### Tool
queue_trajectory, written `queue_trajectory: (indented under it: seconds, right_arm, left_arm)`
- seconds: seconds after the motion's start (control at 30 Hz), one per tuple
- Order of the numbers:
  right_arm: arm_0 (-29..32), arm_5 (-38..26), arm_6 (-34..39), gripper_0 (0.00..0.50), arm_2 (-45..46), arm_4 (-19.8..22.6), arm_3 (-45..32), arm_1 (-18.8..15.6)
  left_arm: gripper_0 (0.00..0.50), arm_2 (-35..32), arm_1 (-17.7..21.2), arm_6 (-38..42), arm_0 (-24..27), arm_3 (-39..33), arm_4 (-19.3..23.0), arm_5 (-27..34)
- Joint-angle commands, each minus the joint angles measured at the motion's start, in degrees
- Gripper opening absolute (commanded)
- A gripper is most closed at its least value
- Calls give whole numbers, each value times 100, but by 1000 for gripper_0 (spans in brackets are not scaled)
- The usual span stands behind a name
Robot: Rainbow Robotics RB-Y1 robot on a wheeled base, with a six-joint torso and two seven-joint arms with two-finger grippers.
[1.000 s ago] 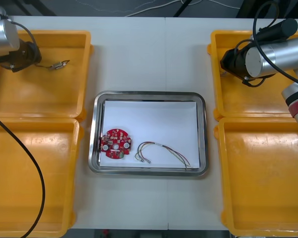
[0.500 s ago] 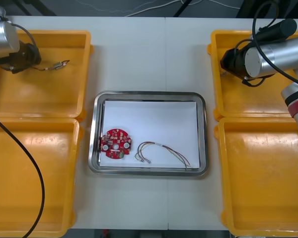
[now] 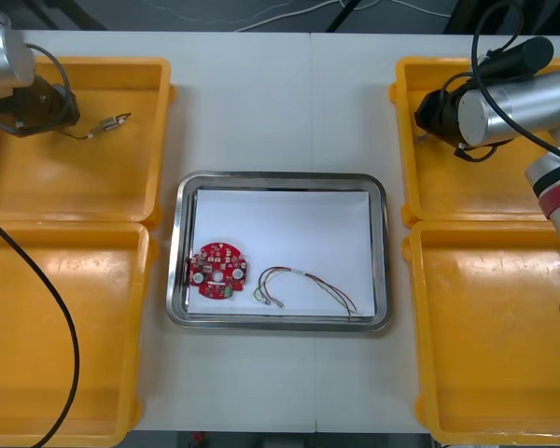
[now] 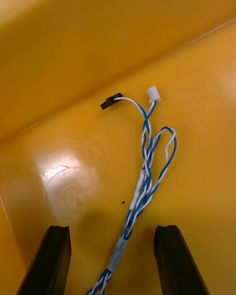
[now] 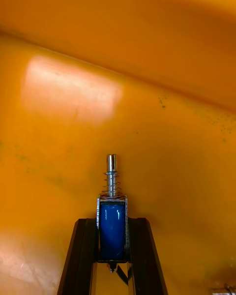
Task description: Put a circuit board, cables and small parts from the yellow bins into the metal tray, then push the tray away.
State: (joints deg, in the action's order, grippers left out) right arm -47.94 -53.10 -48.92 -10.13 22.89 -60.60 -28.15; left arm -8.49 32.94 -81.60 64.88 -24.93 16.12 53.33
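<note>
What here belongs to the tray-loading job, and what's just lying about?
Job: metal tray holding circuit board, red and yellow cable; left end effector gripping small metal part, far left yellow bin; open right end effector over blue and white cable, far right bin.
Lying about: black arm cable, near left bin.

The twisted blue and white cable [image 4: 147,177] runs out of the picture between the right gripper's [image 4: 112,232] spread fingers, so its other end is cut off. The small metal part's [image 5: 112,233] lower end is visible between the left gripper's [image 5: 112,222] clamping fingers.
</note>
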Motion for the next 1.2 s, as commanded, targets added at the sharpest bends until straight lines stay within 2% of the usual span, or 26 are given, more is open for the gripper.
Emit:
queue_trajectory:
  seconds: [0.03, 0.33, 0.5, 0.53, 0.57, 0.6, 0.67, 0.7, 0.77, 0.93, 1.03, 1.2]
  right_arm:
    - [-102, 19, 76, 500, -385, -57, 206, 73]
    - [-102, 19, 23, 500, -939, -48, 321, -59]
    - [-93, 19, -12, 498, -1097, 22, 321, -165]
    - [-102, 19, -21, 456, -1106, 31, 321, -174]
    - [-102, 19, -30, 336, -1114, 49, 312, -174]
    - [-102, 19, -30, 181, -1114, 57, 321, -182]
    - [-93, 11, -47, 58, -1106, 75, 321, -182]
    - [-102, 11, -56, 22, -1114, 84, 321, -191]
    - [-93, 19, -83, 0, -1114, 110, 321, -200]
    - [-93, 19, -171, 0, -1106, 172, 312, -261]
    - [-102, 11, -241, 0, -1114, 251, 312, -332]
    - [-102, -68, -513, 0, -1114, 646, 154, -587]
  left_arm:
    - [0, -197, 134, -646, -442, -1023, 32, 547]
    - [0, -232, 143, -550, -978, -2157, 164, 1461]
    - [0, -372, 152, -444, -1180, -3027, 208, 2428]
    - [0, -381, 152, -418, -1206, -3159, 217, 2559]
    - [0, -425, 152, -374, -1268, -3431, 225, 2823]
    - [0, -469, 160, -242, -1329, -3730, 243, 3131]
    - [0, -443, 169, -57, -1391, -4134, 252, 3588]
    - [0, -416, 178, 57, -1426, -4398, 269, 3878]
    - [0, -381, 178, 215, -1470, -4723, 296, 4203]
    - [0, -276, 178, 426, -1637, -5382, 436, 4766]
    - [0, -258, 196, 611, -1734, -5734, 700, 4976]
    - [0, 102, 231, 1199, -1953, -6560, 902, 5372]
